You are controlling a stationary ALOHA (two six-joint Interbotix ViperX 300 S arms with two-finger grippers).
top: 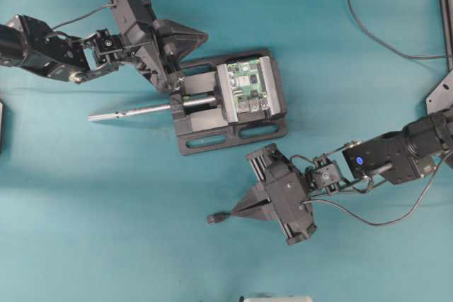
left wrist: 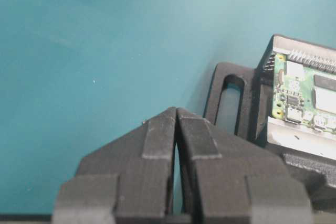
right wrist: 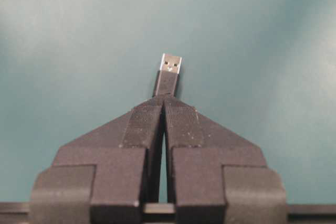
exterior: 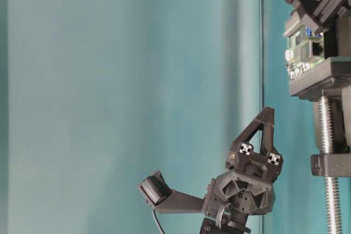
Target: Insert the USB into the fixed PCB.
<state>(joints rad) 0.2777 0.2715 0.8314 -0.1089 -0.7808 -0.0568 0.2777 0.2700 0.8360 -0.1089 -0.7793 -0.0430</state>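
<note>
Teal table [top: 85, 231] fills every view you have, and on it the black vise [top: 205, 136] clamps the fixed PCB [top: 248, 90], green face up, with its silver screw rod [top: 127, 112] sticking out toward the left of the overhead view. Your right gripper [right wrist: 164, 98] is pinched onto the USB [right wrist: 168, 74]: in the right wrist view the two fingers meet at their tips around the black plug body, and the short metal tip stands out just beyond them, pointing away from the camera over bare table. From overhead you see that same plug [top: 216, 218] poking out of the right gripper [top: 237, 211] toward the left, below the vise and apart from it; the plug does not face the board. Your left gripper [top: 202, 35] sits at the upper left edge of the vise, fingertips pressed together and holding nothing. In the left wrist view those closed fingers [left wrist: 157, 137] hang above the table just beside the vise's slotted foot [left wrist: 231, 103], with the board [left wrist: 307, 95] off to the right. A thin black cable [top: 375, 30] lies loose at the overhead view's upper right, well away from both grippers.
</note>
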